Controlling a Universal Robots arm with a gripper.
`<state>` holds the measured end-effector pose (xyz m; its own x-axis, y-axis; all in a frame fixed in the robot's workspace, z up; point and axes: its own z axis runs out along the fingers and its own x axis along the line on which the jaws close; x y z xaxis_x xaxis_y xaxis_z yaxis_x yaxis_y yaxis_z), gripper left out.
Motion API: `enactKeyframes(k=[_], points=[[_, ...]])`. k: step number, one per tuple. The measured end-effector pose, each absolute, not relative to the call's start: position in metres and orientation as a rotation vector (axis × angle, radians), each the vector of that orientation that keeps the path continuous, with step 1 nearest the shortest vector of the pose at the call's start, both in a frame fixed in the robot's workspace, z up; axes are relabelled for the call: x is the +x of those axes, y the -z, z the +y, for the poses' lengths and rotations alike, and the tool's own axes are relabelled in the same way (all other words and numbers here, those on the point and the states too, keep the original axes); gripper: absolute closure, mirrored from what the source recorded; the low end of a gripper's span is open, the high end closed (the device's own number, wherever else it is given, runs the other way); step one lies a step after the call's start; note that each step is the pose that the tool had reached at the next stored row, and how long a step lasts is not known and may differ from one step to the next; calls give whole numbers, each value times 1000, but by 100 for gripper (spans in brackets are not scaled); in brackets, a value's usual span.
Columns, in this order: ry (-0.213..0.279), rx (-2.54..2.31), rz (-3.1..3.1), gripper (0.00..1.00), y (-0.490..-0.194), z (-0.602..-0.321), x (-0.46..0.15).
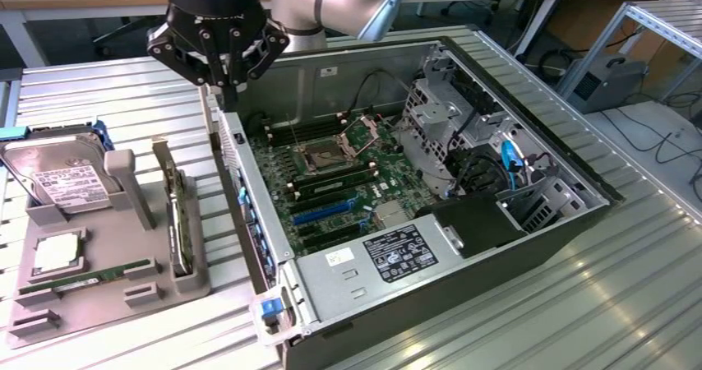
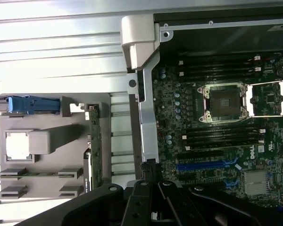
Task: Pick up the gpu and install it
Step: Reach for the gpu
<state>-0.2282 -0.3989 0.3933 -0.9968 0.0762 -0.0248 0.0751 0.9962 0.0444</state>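
Standing on edge in the grey holder [image 1: 110, 300] on the bench [image 1: 99, 99], the gpu [image 1: 173, 214] is probably light, stiff and fragile, though it shows only edge-on. Its bare top edge looks the safest place to pinch. The claw [image 1: 225, 86] points down over the open computer case [image 1: 527, 247], near its rear wall, fingers pressed together on nothing, away from the card.

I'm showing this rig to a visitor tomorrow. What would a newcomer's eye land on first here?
First, the open computer case lying on the ribbed metal table, its green motherboard bared. Next, the black gripper, jaws shut, poised above the case wall at the exterior view's left. Beside the case, a grey holder keeps the gpu on edge near a hard drive.
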Motion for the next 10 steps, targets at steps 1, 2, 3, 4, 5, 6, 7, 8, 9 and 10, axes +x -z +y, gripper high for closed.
enactKeyframes(k=[1, 2, 3, 4, 5, 6, 7, 8, 9, 10], points=[[-68, 118, 3112, 89, -393, -399, -229], [-68, 118, 3112, 89, -393, -399, -230], [-68, 118, 3112, 89, -393, -399, -231], [-68, 118, 3112, 89, -393, -399, -232], [-68, 118, 3112, 89, -393, -399, -232], [-68, 118, 3112, 89, -393, -399, -233], [-68, 118, 3112, 89, -393, -399, -234], [-68, 118, 3112, 89, -393, -399, -235], [-68, 118, 3112, 89, -393, -399, -235], [-68, 118, 3112, 89, -393, -399, -236]])
